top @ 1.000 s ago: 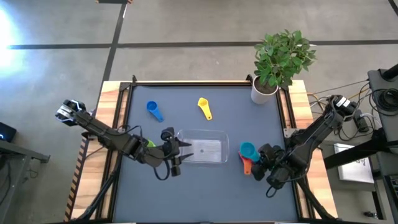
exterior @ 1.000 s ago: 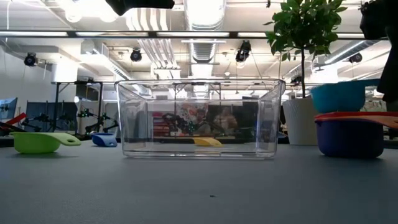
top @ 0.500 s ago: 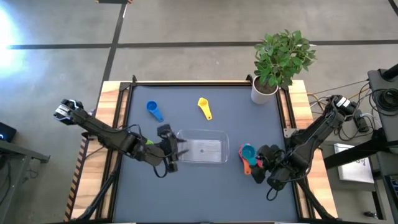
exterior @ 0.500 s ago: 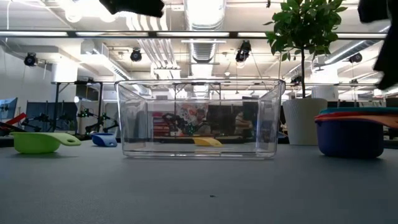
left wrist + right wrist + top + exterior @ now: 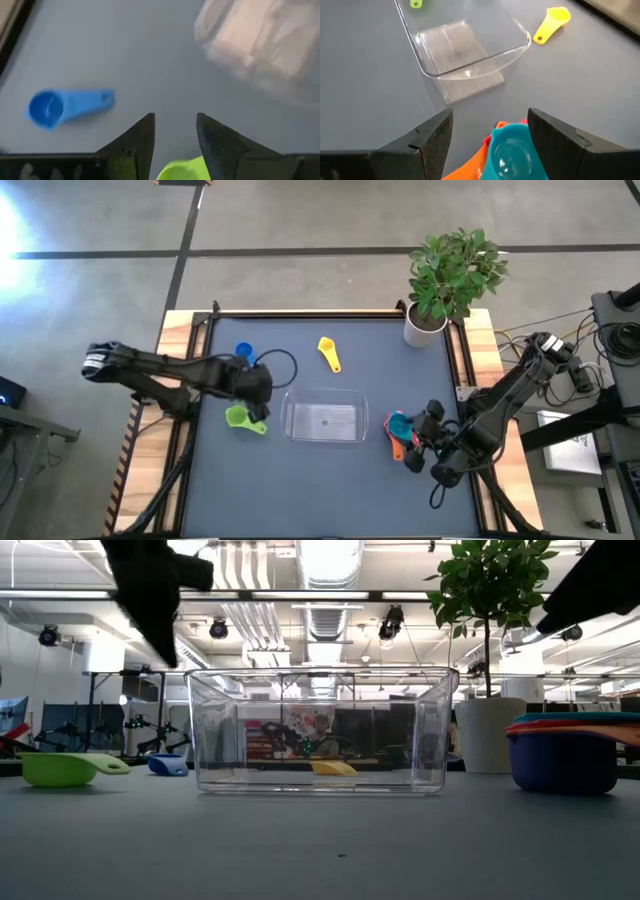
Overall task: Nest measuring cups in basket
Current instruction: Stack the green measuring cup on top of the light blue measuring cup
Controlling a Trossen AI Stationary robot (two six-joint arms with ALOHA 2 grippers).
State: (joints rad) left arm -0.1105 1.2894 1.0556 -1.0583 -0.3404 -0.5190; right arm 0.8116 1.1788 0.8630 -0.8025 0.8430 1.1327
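Observation:
The clear basket (image 5: 322,418) sits mid-table. Left of it the green cup (image 5: 240,418) rests on its base, and my open left gripper (image 5: 175,120) hovers above it (image 5: 165,640). The blue cup (image 5: 65,105) lies toward the far-left corner and the yellow cup (image 5: 328,352) beyond the basket. Right of the basket stands a nested stack (image 5: 560,750) with the teal cup (image 5: 512,150) on top, over the orange, red and a dark purple one. My right gripper (image 5: 490,130) is part open above the stack, a finger on either side of the teal cup.
A white pot with a green plant (image 5: 428,325) stands at the far right corner. Wooden rails (image 5: 180,340) border the dark mat. Bare mat lies along the near edge in front of the basket.
My left gripper has drawn back from the basket's left end, swinging down and toward the far-left, toward the blue cup; the green cup stays where it was. On the right, the teal cup has sunk from above the stack into it, and my right gripper has risen.

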